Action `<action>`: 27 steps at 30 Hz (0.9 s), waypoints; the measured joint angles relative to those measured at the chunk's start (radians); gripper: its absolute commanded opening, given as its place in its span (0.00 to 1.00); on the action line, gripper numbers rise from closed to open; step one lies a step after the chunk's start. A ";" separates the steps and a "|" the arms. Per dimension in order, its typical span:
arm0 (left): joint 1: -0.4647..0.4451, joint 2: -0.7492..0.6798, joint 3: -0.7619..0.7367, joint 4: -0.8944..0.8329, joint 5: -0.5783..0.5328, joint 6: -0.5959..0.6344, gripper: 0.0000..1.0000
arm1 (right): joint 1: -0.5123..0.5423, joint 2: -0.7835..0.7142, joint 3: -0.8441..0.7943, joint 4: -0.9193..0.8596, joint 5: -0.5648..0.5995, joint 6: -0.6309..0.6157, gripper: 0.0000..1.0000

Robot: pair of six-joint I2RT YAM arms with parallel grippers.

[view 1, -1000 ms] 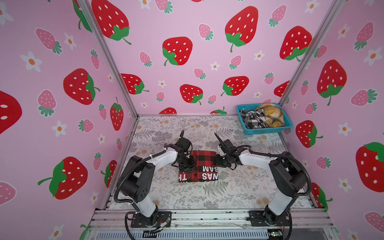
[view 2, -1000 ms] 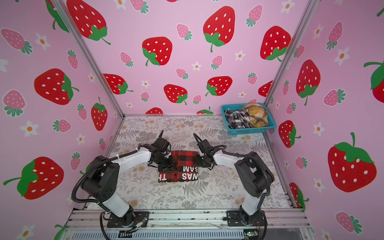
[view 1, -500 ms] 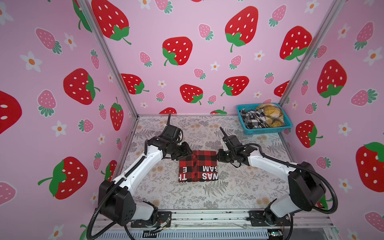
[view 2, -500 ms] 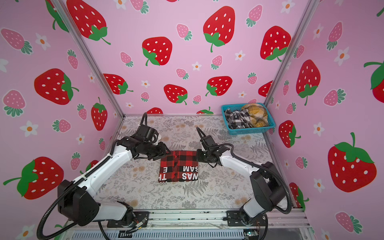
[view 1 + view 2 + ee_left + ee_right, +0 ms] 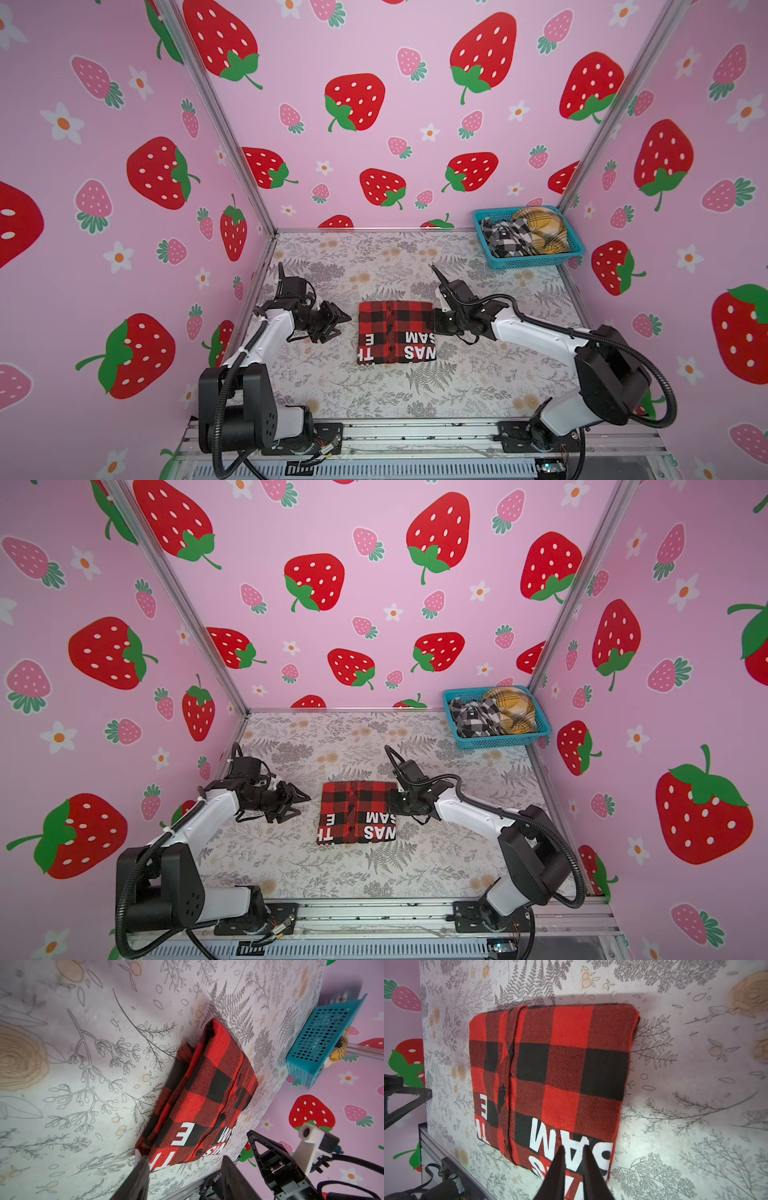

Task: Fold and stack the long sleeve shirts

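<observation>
Your red-and-black shirt (image 5: 395, 332) lies folded flat in the middle of the tabletop (image 5: 374, 395). The white letters are on its near part.

Your left tool (image 5: 340, 328) sits at 9 o'clock from the shirt, just beside it and not touching. Its fingers (image 5: 141, 1178) are spread apart and hold nothing.

Your right tool (image 5: 434, 322) is at 3 o'clock, at the shirt's edge. Its fingers (image 5: 556, 1167) are almost together, with a thin gap and nothing between them. I cannot tell if the tips touch the cloth.

At about 1 o'clock, in the far corner, a blue basket (image 5: 536, 262) holds the black-and-white shirt (image 5: 505, 239) and the yellow shirt (image 5: 540, 228), bunched up side by side.
</observation>
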 measured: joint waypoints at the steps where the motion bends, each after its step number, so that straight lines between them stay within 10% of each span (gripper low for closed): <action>1: 0.000 0.003 -0.009 0.013 0.005 0.000 0.57 | 0.005 0.005 0.000 0.005 0.000 0.002 0.20; 27: -0.081 0.121 -0.207 0.343 -0.002 -0.150 0.61 | 0.025 0.081 -0.019 0.063 -0.032 0.027 0.22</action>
